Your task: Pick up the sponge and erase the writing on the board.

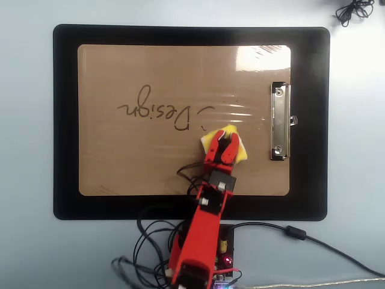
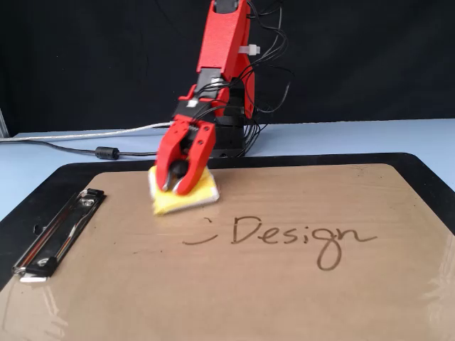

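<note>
One red arm reached from the near edge of the counter over the board, and its end effector pinched the black knob of the single sponge, the two jaws drawn in against it. The sponge lay flat on the board, turned so its corners pointed like a diamond in the overhead view, with no long axis to speak of, being square. It sat just below and to the right of the remaining stroke beside the "D", between the writing and the one silver clip, apart from both.

In the fixed view the end effector came down at a slant onto the sponge, which rested above and left of the writing there. The writing read "Design" plus a short curved mark, running along the board's long side. The clip lay across the short side. One black mat framed the board. Cables trailed from the arm's base.
</note>
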